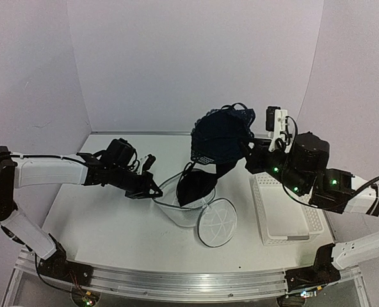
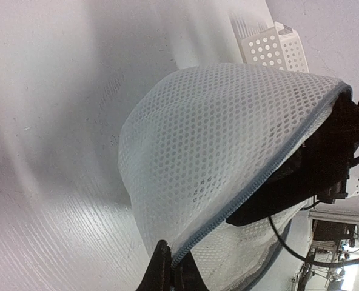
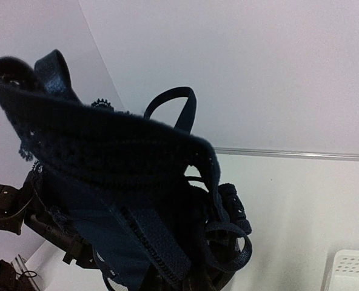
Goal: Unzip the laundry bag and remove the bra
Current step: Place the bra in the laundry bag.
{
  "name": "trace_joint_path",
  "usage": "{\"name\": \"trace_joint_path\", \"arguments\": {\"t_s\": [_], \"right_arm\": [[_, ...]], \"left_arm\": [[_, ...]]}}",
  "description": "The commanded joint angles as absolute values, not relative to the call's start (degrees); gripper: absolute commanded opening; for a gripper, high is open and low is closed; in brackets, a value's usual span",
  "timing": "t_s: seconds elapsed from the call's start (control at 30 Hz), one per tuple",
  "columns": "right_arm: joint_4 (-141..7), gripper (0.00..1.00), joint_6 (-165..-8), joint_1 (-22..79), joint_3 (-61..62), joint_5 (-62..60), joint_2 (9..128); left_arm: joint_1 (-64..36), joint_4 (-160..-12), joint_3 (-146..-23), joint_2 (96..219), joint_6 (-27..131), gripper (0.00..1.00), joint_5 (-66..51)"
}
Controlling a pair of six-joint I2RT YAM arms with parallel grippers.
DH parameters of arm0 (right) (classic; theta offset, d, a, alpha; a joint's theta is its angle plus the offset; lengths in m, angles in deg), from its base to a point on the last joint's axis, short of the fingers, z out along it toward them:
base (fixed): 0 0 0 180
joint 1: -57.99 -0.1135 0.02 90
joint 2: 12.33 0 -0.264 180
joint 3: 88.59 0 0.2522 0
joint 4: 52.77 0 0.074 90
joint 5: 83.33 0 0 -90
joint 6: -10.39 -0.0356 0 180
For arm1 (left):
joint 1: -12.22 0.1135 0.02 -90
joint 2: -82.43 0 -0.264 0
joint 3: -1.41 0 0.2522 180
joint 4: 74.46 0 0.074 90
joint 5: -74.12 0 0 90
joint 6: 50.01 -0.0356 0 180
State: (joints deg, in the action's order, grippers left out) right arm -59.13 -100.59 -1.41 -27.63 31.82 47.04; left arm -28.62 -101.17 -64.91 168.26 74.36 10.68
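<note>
Bra (image 1: 220, 133) is up off the table (image 1: 100, 220), bunched and hanging from the right gripper (image 1: 246, 149). Its lower cup and a strap dangle at approx 7 o'clock from the grip, down to the open mouth of the laundry bag (image 1: 184, 208). Can't tell whether the fabric touches the mesh there. In the right wrist view the bra (image 3: 107, 176) fills the left and middle and covers the fingers, so the jaws are hidden. They're clamped on the cloth, since it hangs from them.

Bag stands upright mid-table, unzipped, w/ the round lid panel (image 1: 217, 222) flopped out at 5 o'clock, flat on the table. Left gripper (image 1: 153, 190) is at the bag's 9 o'clock, jaws pinched narrow on the rim. Left wrist view shows the fingers (image 2: 162, 271) closed on the grey zipper edge (image 2: 252, 188), mesh domed above them.

Basket (image 1: 285, 214), white w/ holes, sits at 3 o'clock of the bag, near but apart, under the right arm. Nothing stands btwn bag and basket.
</note>
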Motion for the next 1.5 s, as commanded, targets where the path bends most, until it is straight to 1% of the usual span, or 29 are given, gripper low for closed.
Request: {"name": "trace_joint_path", "arguments": {"t_s": [0.0,0.17,0.43,0.63,0.87,1.07,1.27,1.47], "right_arm": [[-58.3,0.0,-99.0,-1.3,-27.2,36.1,44.1],[-59.1,0.0,-99.6,-1.3,-26.9,33.2,45.3],[-59.7,0.0,-101.7,-1.3,-24.0,18.6,55.6],[-61.1,0.0,-103.7,-1.3,-22.9,11.7,62.1],[-65.0,0.0,-109.3,-1.3,-22.3,8.8,68.8],[-68.1,0.0,-112.5,-1.2,-18.8,4.5,76.9],[-69.6,0.07,-113.4,-1.1,-16.5,4.2,81.6],[-70.6,0.26,-113.0,-0.8,-16.6,4.8,81.5]], "left_arm": [[-28.9,-99.3,-68.5,169.2,73.2,0.0,11.5],[-29.0,-99.3,-68.9,169.6,73.2,0.0,11.5],[-29.1,-99.4,-68.7,169.2,73.3,0.0,11.2],[-29.1,-99.4,-68.3,168.6,73.2,0.0,10.8],[-29.2,-99.4,-68.2,168.5,73.0,0.0,10.7],[-29.2,-99.3,-68.1,168.6,72.9,0.0,10.9],[-29.2,-99.4,-67.5,168.3,72.9,0.0,10.4],[-29.2,-99.4,-66.6,168.6,72.6,0.0,9.6]]}}
